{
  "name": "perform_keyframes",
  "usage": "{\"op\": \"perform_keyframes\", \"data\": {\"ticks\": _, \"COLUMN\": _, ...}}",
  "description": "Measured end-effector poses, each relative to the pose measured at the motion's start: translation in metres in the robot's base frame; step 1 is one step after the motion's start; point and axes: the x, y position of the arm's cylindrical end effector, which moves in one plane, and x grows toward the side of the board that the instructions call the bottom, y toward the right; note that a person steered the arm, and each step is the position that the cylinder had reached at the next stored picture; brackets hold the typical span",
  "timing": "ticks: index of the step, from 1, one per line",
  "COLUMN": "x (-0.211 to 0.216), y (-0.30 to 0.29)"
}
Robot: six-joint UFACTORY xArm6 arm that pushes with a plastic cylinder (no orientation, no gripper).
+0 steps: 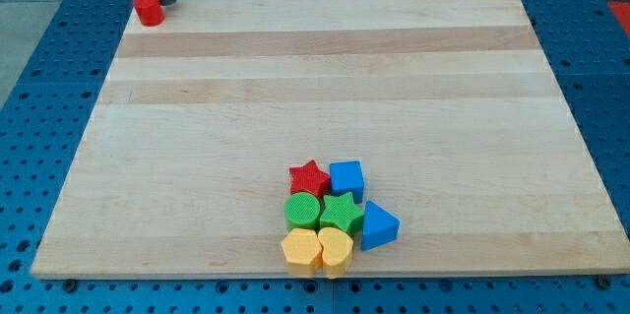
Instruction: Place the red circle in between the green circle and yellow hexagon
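Red circle [149, 9] is seen at the upper left corner of the worktop [325, 97], on its very edge. My tip [163, 2] is placed just beside it, on its upper right, touching or nearly so; contact cannot be confirmed. No hand is fitted to this arm: only a plain rod is carried, so nothing can be spread, pressed together or pinched.

7 other blocks are packed in 1 cluster at the lower centre of the frame, well apart from the red circle:
- red star [308, 177] and blue cube [346, 178] along the top;
- green circle [302, 212] and green star [341, 213] in the middle;
- yellow hexagon [300, 250] and a yellow block [336, 248], heart-like in shape, at the bottom;
- blue triangle-like block [379, 226] on the right.

Green circle and yellow hexagon are judged to be touching, so no gap is offered between them.

Step in hand, as judged: a long diagonal push toward the lower right is still to be made. The tip is best kept behind the circle's centre, opposite the cluster, since a round block is easily lost sideways. Small corrections are advised. A final approach from the cluster's left is suggested, the red circle being wedged gently between the 2 targets without the neighbours being scattered.
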Motion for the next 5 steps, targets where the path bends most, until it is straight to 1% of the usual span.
{"op": "perform_keyframes", "data": {"ticks": 1, "x": 0.0, "y": -0.007}}
{"op": "perform_keyframes", "data": {"ticks": 2, "x": 0.0, "y": -0.039}}
{"op": "perform_keyframes", "data": {"ticks": 3, "x": 0.003, "y": -0.046}}
{"op": "perform_keyframes", "data": {"ticks": 5, "x": 0.042, "y": -0.035}}
